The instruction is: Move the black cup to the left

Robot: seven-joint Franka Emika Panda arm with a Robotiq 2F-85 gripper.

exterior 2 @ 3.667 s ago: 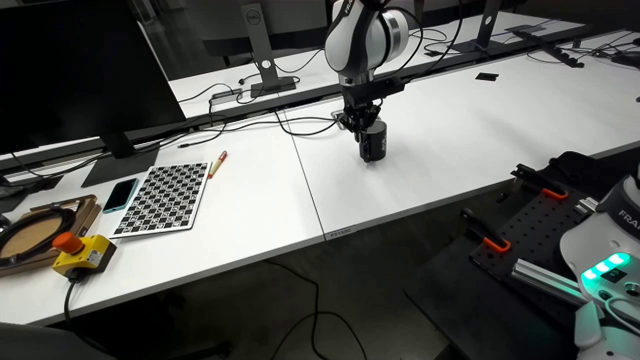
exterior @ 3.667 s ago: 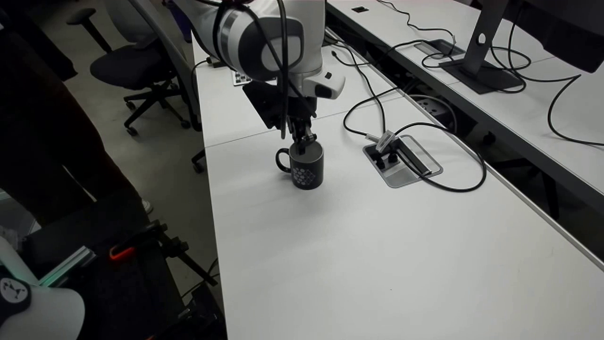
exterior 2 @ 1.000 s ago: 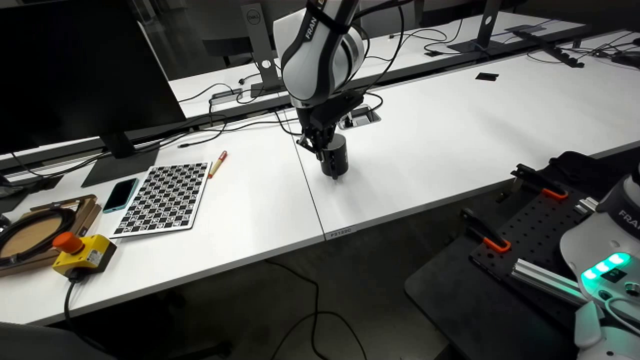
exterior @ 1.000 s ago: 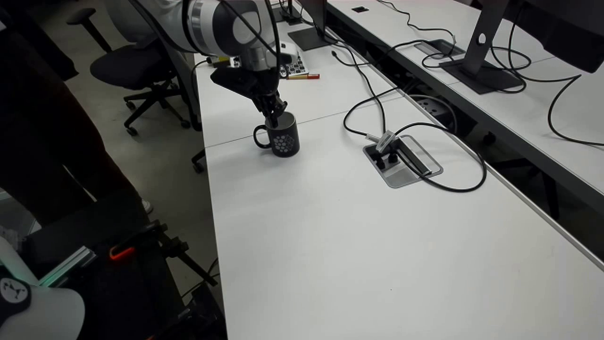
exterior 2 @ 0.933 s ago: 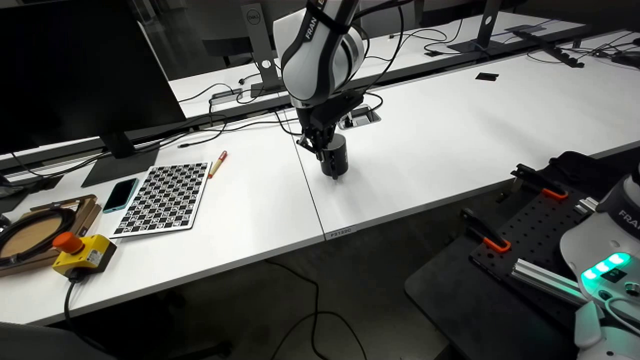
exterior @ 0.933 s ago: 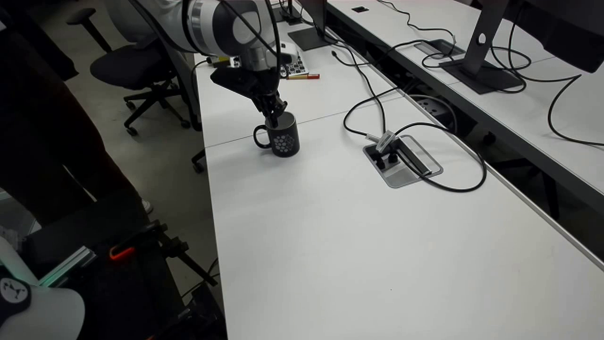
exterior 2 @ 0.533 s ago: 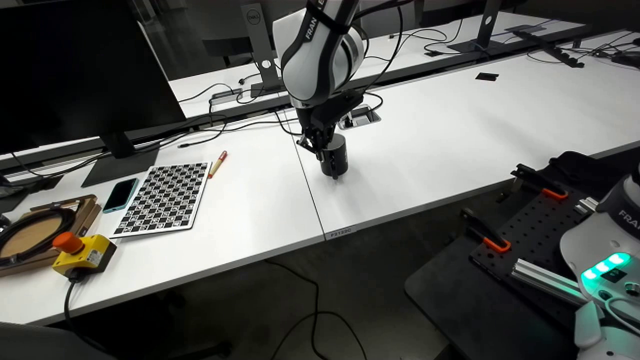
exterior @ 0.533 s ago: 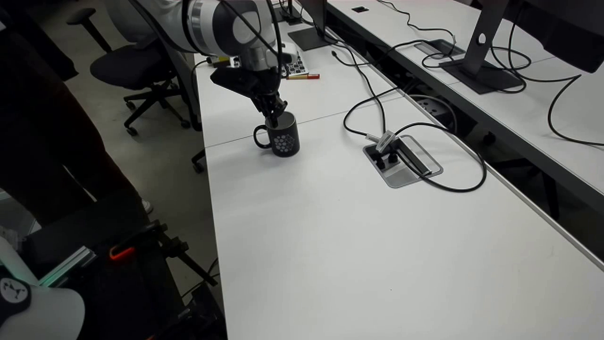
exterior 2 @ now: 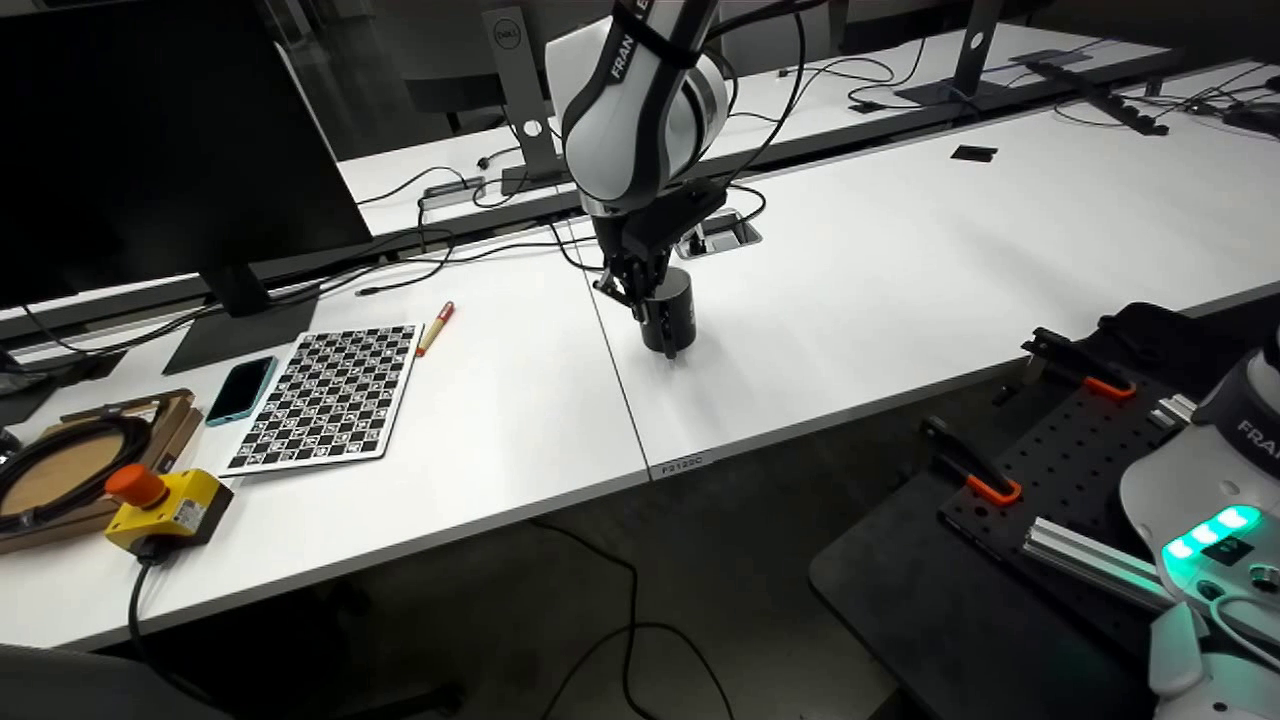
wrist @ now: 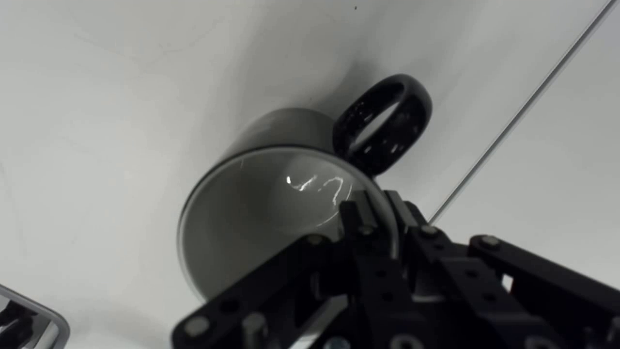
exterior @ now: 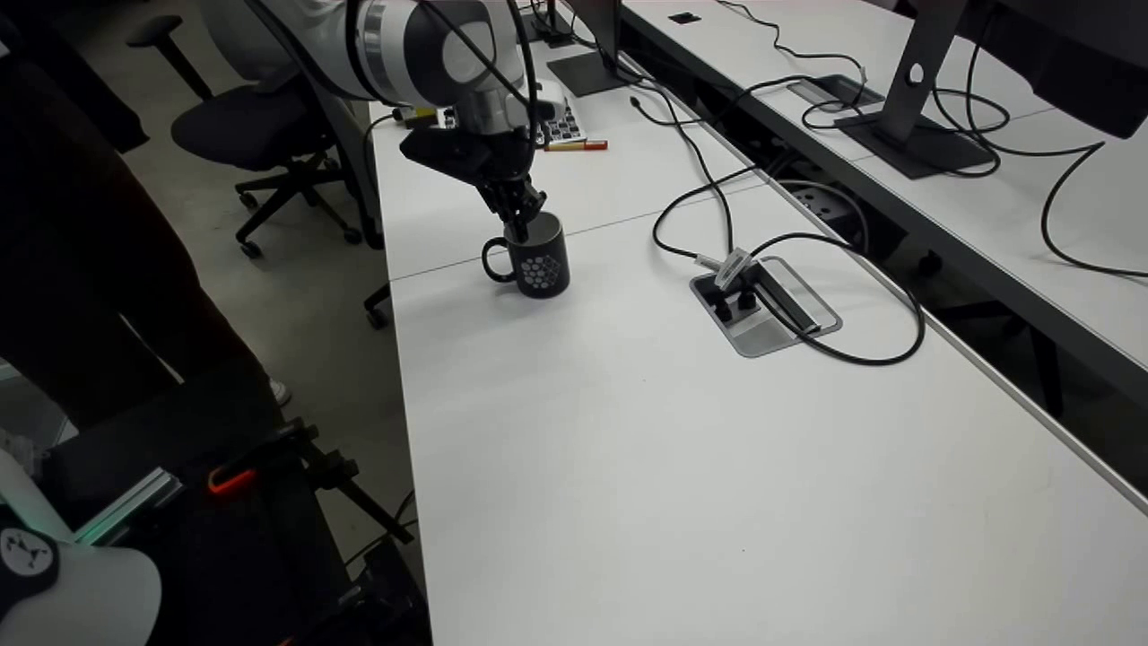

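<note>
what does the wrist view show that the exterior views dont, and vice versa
Only the wrist view: glints deep inside the black cup, and a clear look at the fingers of the gripper, one inside the rim, one outside.

Only the exterior views: the cup's pale pattern, the checkered board, the red-and-tan pen and a monitor.

Shared: the cup gripped at its rim, the white desk and its seam, and the metal-framed cable box, cut off in the wrist view.

In both exterior views the white-and-grey jointed robot arm (exterior 2: 612,130) reaches down from above, its black 2-fingered gripper (wrist: 379,206) pointing downward; the slim fingers (wrist: 353,218) stand nearly together, narrowly apart.
</note>
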